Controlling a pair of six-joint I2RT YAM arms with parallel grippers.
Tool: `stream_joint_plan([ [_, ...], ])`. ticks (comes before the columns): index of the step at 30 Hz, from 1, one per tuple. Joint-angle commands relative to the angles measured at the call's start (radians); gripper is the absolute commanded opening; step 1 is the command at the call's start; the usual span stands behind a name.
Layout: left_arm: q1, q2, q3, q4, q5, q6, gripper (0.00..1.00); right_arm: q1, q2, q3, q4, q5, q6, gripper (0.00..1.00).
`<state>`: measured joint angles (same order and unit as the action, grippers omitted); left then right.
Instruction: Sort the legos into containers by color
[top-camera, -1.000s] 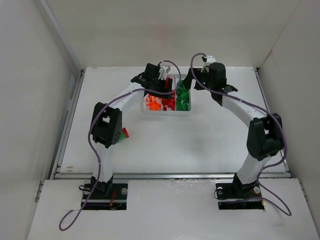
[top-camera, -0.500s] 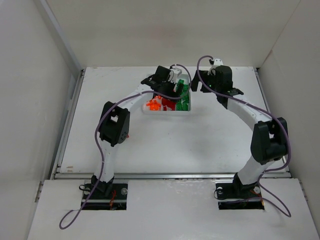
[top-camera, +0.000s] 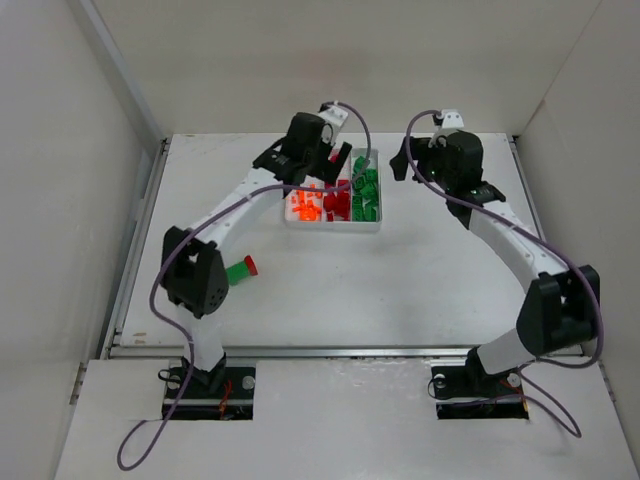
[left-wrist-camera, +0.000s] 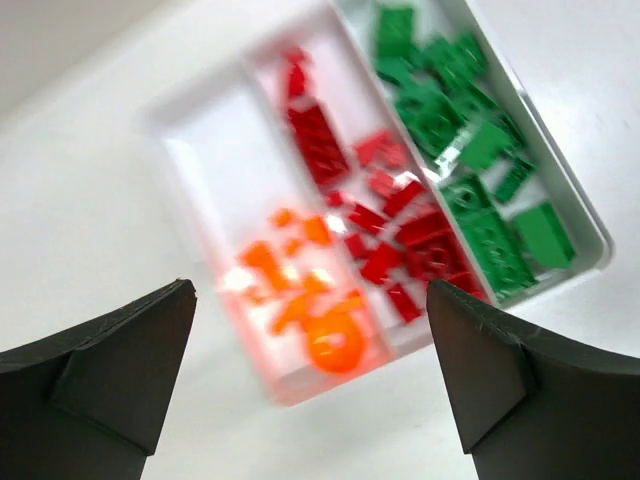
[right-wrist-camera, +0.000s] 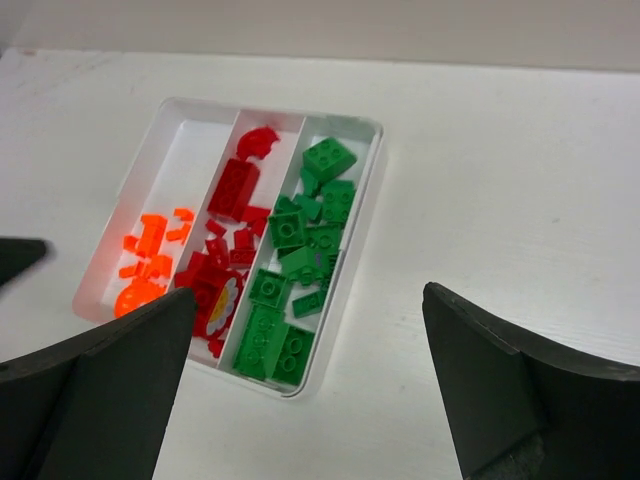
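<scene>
The white tray (top-camera: 332, 227) stands at the table's back middle with three containers side by side. Orange legos (right-wrist-camera: 148, 255) lie in the left one, red legos (right-wrist-camera: 228, 235) in the middle one, green legos (right-wrist-camera: 300, 245) in the right one. My left gripper (top-camera: 292, 160) hangs open above the tray's back left; in its wrist view the left gripper (left-wrist-camera: 310, 295) is empty, with the blurred orange legos (left-wrist-camera: 305, 300) below. My right gripper (top-camera: 410, 160) is open to the right of the tray; in its wrist view the right gripper (right-wrist-camera: 308, 300) holds nothing.
A green piece with a red end (top-camera: 240, 269) lies on the table beside the left arm's elbow. White walls close in the table on the left, back and right. A metal rail (top-camera: 340, 351) runs along the near edge.
The left gripper's jaws have spread wider while it rose above the tray. The right gripper has drawn off to the right, away from the tray.
</scene>
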<state>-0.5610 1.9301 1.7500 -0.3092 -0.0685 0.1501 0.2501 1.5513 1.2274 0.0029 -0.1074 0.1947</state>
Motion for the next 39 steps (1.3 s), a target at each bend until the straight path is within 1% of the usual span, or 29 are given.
stream_joint_plan([
  [1, 0.004, -0.239, 0.006, 0.058, -0.207, 0.126, 1.00, 0.015, -0.129, -0.022, 0.035, 0.139, -0.073, 1.00],
  [2, 0.018, -0.276, -0.003, 0.049, -0.233, 0.155, 1.00, 0.029, -0.178, -0.035, 0.035, 0.175, -0.099, 1.00],
  [3, 0.032, -0.316, -0.035, 0.036, -0.217, 0.225, 1.00, 0.046, -0.203, -0.035, 0.035, 0.213, -0.162, 1.00],
  [4, 0.048, -0.410, -0.061, 0.036, -0.183, 0.264, 1.00, 0.093, -0.227, -0.046, 0.035, 0.300, -0.199, 1.00],
  [5, 0.090, -0.462, -0.090, 0.000, -0.135, 0.302, 1.00, 0.124, -0.273, -0.055, 0.035, 0.345, -0.242, 1.00],
  [6, 0.117, -0.511, -0.119, -0.036, 0.012, 0.343, 1.00, 0.156, -0.293, -0.055, 0.045, 0.391, -0.333, 1.00],
  [7, 0.139, -0.557, -0.194, -0.086, 0.077, 0.461, 1.00, 0.191, -0.313, -0.074, 0.054, 0.440, -0.377, 1.00],
  [8, 0.156, -0.653, -0.251, -0.131, 0.117, 0.520, 1.00, 0.256, -0.330, -0.086, 0.077, 0.525, -0.414, 1.00],
  [9, 0.167, -0.705, -0.320, -0.204, 0.136, 0.581, 1.00, 0.280, -0.359, -0.110, 0.086, 0.550, -0.446, 1.00],
  [10, 0.179, -0.758, -0.492, -0.231, 0.136, 0.636, 1.00, 0.299, -0.372, -0.120, 0.086, 0.563, -0.478, 1.00],
  [11, 0.179, -0.866, -0.585, -0.252, 0.118, 0.732, 1.00, 0.320, -0.381, -0.120, 0.086, 0.563, -0.479, 1.00],
  [12, 0.179, -0.922, -0.671, -0.278, 0.099, 0.767, 1.00, 0.333, -0.395, -0.134, 0.086, 0.563, -0.479, 1.00],
  [13, 0.188, -0.972, -0.745, -0.294, 0.085, 0.795, 0.98, 0.342, -0.395, -0.147, 0.086, 0.554, -0.488, 1.00],
  [14, 0.188, -1.023, -0.858, -0.304, 0.075, 0.813, 0.98, 0.354, -0.405, -0.147, 0.086, 0.554, -0.488, 1.00],
  [15, 0.188, -1.113, -0.903, -0.329, 0.075, 0.842, 0.98, 0.373, -0.405, -0.160, 0.086, 0.542, -0.488, 1.00],
  [17, 0.188, -1.180, -1.010, -0.338, 0.099, 0.856, 0.99, 0.385, -0.405, -0.170, 0.086, 0.526, -0.477, 1.00],
  [18, 0.188, -1.210, -1.038, -0.338, 0.110, 0.856, 0.99, 0.394, -0.405, -0.170, 0.086, 0.517, -0.477, 1.00],
  [19, 0.188, -1.211, -1.061, -0.315, 0.110, 0.856, 0.99, 0.394, -0.405, -0.170, 0.086, 0.506, -0.466, 1.00],
  [21, 0.188, -1.183, -1.102, -0.279, 0.067, 0.812, 0.99, 0.408, -0.405, -0.161, 0.086, 0.506, -0.466, 1.00],
  [23, 0.197, -1.117, -1.118, -0.232, 0.041, 0.799, 0.97, 0.419, -0.405, -0.161, 0.086, 0.488, -0.457, 1.00],
  [25, 0.197, -1.062, -1.130, -0.194, 0.041, 0.790, 0.97, 0.419, -0.405, -0.161, 0.086, 0.465, -0.448, 1.00],
  [26, 0.208, -1.047, -1.149, -0.130, 0.050, 0.790, 0.97, 0.419, -0.405, -0.161, 0.086, 0.465, -0.448, 1.00],
  [30, 0.226, -0.944, -1.167, -0.018, 0.059, 0.781, 0.97, 0.419, -0.405, -0.161, 0.086, 0.454, -0.448, 1.00],
  [31, 0.227, -0.926, -1.167, -0.007, 0.071, 0.781, 0.97, 0.419, -0.405, -0.161, 0.086, 0.443, -0.448, 1.00],
  [37, 0.314, -0.807, -1.167, 0.028, 0.107, 0.858, 0.97, 0.419, -0.382, -0.161, 0.086, 0.443, -0.448, 1.00],
  [38, 0.314, -0.786, -1.153, 0.028, 0.116, 0.858, 0.95, 0.419, -0.370, -0.161, 0.086, 0.434, -0.448, 1.00],
  [39, 0.328, -0.742, -1.144, 0.028, 0.131, 0.873, 0.87, 0.419, -0.370, -0.152, 0.086, 0.425, -0.448, 1.00],
])
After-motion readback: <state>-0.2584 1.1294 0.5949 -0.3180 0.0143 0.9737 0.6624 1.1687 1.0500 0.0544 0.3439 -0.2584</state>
